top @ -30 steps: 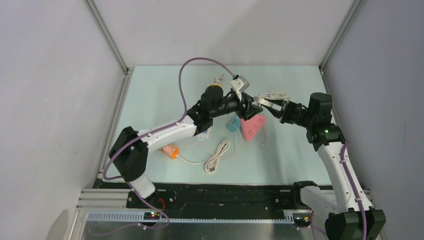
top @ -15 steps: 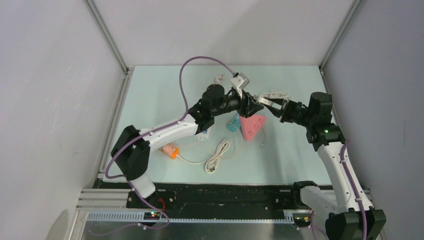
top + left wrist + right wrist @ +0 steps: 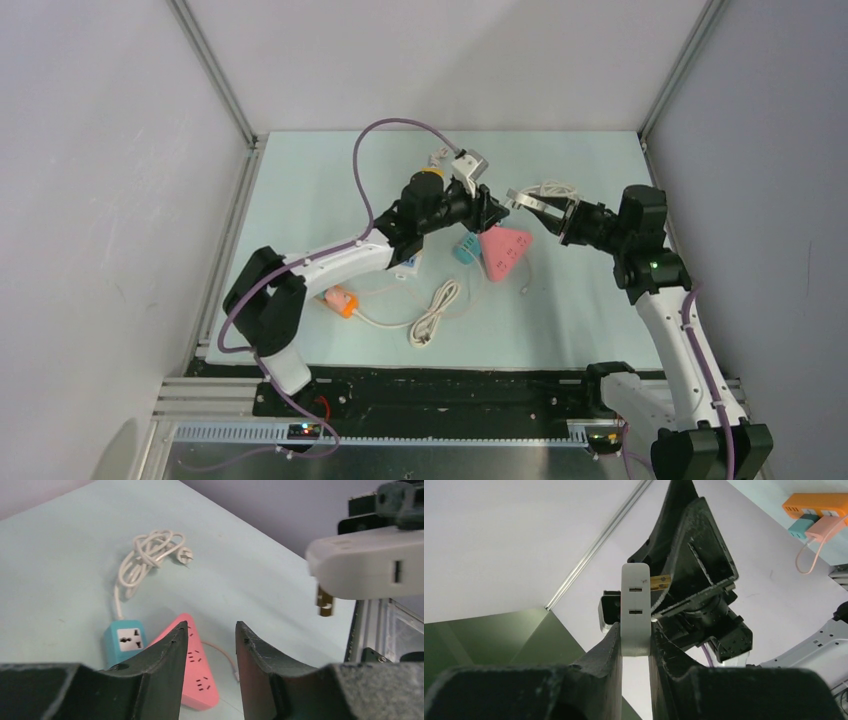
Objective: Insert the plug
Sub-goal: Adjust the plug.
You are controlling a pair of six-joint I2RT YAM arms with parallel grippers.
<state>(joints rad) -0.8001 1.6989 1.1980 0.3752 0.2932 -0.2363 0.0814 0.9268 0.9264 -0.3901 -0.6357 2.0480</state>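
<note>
Two arms meet in the air above the middle of the pale green table top [image 3: 300,200]. The right gripper [image 3: 635,640] is closed on the white plastic plug [image 3: 370,562], with one black finger pressed against each broad face of the body. The plug is held clear of the table, and its two brass prongs [image 3: 325,602] project sideways near one end. The left gripper [image 3: 211,630] stands just beside the plug with its jaws parted and nothing between them. The right wrist view shows the prongs close to one left finger, but contact cannot be determined. Below both grippers, a pink triangular power strip [image 3: 505,250] lies flat on the table with its sockets facing up. A teal cube-shaped socket adapter [image 3: 465,248] sits just beside the strip, on its left in the top view. A bundled white cable [image 3: 150,555] lies beyond the adapter, and its lead runs to the adapter. A second coiled white cable [image 3: 432,315] and an orange plastic socket block [image 3: 342,302] lie nearer the arm bases, well apart from the grippers.
</note>
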